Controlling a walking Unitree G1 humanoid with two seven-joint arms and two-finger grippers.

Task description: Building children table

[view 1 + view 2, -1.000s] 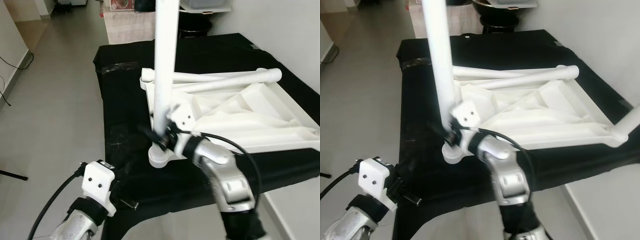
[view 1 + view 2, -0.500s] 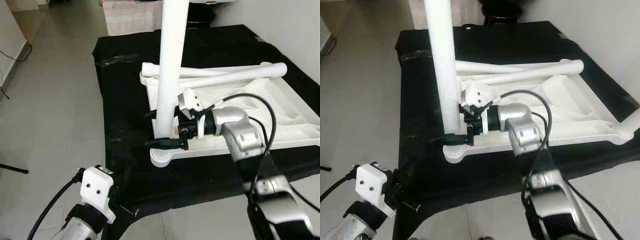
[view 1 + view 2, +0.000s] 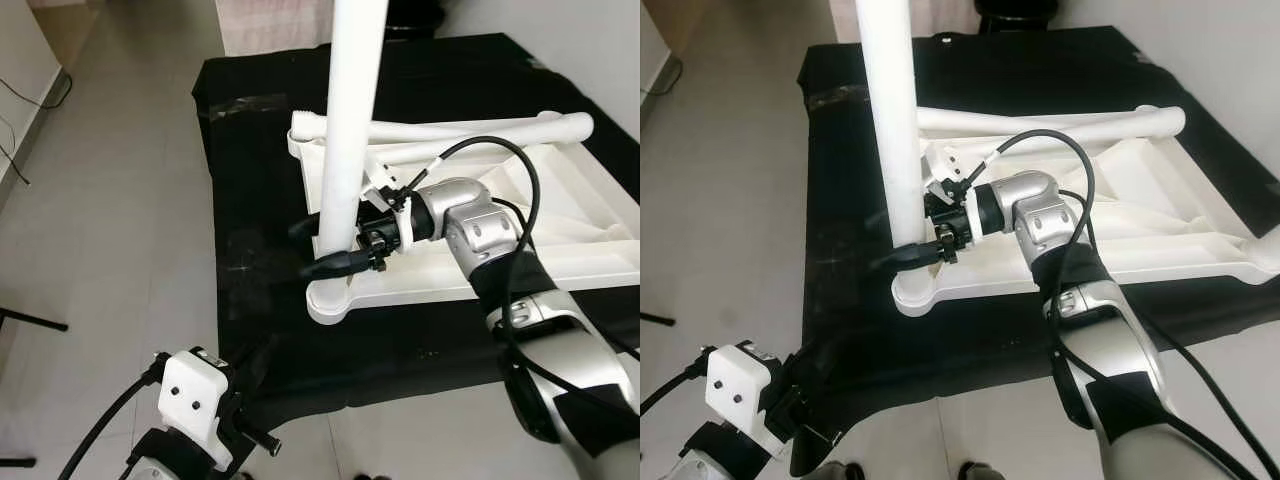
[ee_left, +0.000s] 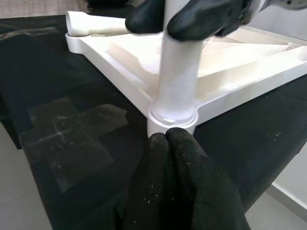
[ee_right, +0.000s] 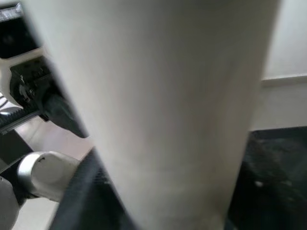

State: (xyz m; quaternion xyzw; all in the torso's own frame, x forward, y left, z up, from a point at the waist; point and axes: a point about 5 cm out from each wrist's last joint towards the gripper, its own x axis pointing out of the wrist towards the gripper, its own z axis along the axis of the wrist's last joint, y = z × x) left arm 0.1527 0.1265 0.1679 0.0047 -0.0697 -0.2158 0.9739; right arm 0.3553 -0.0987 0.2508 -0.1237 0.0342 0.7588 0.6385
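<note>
- Your right gripper [image 3: 335, 245] is reaching across at the middle of the head view, its jaws closed around the bottom of the upright white leg [image 3: 345, 140], one black finger [image 3: 335, 264] lying on the near side, the other behind.
- That leg is standing in the corner socket [image 3: 335, 300] of the upturned white tabletop [image 3: 560, 225], at 9 o'clock on it.
- The tabletop is lying on the black-covered counter [image 3: 250, 200], with two loose legs [image 3: 470, 130] resting across its far edge, toward 12 o'clock.
- Your left gripper [image 4: 172, 182] is hanging low at 7 o'clock, jaws pressed together on nothing, pointing at the socket from just off the counter's near corner.
</note>
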